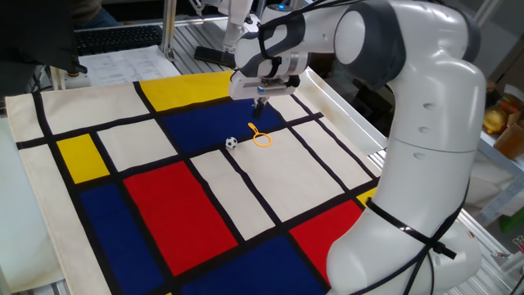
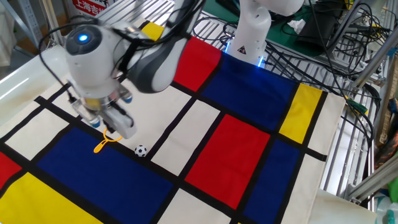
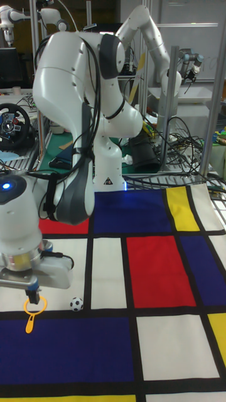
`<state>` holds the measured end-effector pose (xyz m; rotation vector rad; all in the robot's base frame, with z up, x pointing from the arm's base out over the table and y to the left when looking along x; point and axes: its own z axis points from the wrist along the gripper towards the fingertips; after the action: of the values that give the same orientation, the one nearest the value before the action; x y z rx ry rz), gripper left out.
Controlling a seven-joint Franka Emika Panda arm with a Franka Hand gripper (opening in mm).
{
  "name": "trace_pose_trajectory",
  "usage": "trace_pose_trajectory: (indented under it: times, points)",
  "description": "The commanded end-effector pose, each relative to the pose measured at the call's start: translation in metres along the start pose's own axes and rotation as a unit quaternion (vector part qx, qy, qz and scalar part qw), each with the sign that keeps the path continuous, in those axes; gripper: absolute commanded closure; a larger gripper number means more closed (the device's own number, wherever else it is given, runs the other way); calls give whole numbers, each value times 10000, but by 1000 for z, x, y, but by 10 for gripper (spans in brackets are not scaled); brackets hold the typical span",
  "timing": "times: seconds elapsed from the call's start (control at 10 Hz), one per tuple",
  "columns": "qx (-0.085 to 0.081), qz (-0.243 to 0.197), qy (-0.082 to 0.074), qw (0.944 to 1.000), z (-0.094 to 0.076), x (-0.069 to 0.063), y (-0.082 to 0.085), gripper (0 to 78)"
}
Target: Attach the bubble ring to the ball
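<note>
the bubble ring (image 1: 260,137) (image 2: 107,141) (image 3: 32,312) is a thin orange-yellow plastic loop with a short straight handle, lying flat on the cloth directly under the claw (image 1: 260,103) (image 3: 32,296); in the tall view the loop sits right beneath the claw's tips and the handle points away from it toward the camera; whether the tips touch the loop cannot be told

the ball (image 1: 232,142) (image 2: 141,150) (image 3: 76,304) is white with black patches, like a tiny soccer ball, resting on a black stripe of the cloth a little to one side of the claw, near the ring's loop but apart from it
</note>
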<state>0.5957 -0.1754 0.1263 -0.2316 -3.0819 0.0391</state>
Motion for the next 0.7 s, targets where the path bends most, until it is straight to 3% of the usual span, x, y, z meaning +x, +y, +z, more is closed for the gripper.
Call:
trace_pose_trajectory:
  times: [0.1, 0.7]
  points:
    - [6, -187, -40, 9998, 9, -11, -10, 776]
    - [7, -293, -75, 9995, 30, -17, -13, 776]
